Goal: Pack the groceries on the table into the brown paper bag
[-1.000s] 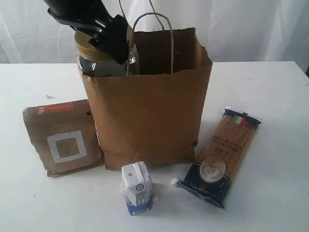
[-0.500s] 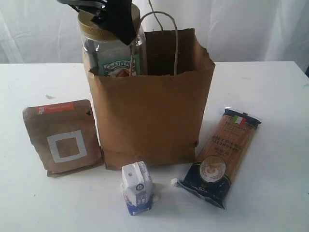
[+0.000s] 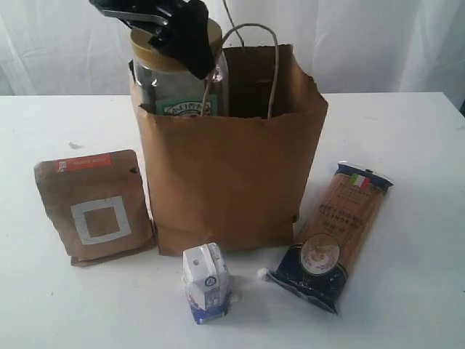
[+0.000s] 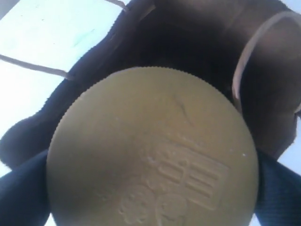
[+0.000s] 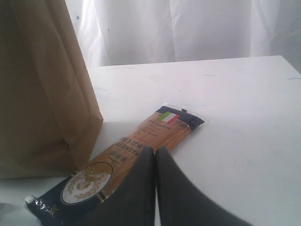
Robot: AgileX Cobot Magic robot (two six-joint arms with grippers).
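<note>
— Groceries: how many are inside the bag (image 3: pixel 225 182)?

— None confirmed as set down. Nut jar (image 3: pixel 178 87): upright at the bag's left side, lower part below the rim, shoulders and tan lid above it. Left end effector (image 3: pixel 178 36): clamped on the lid from above, and its fingers (image 4: pixel 21 193) show on either side of the lid in the left wrist view. Judged to be partway in and not released.

— Items outside the bag?

— Three, all on the worktop (image 3: pixel 407 145).
1. Pouch (image 3: pixel 94 207): upright, just beside the bag's left wall.
2. Carton (image 3: pixel 205 282): upright, near the bag's front.
3. Spaghetti (image 3: pixel 334 240): lying flat, near the bag's right front corner.

— Right end effector (image 5: pixel 155 188)?

— Closed and empty, fingers pressed together. It points nearly level, short of the spaghetti and out of the exterior view.

— Progress?

— One item is going in and at least three are left to pack. By my reckoning it is no further than halfway.

— Anything not legible?

— The bag's interior is dark in the left wrist view and screened by the front wall in the exterior view. I cannot tell whether anything lies under the jar, or whether its base rests on anything. The left arm is cut off by the top edge. The carton's print is too small to read.
</note>
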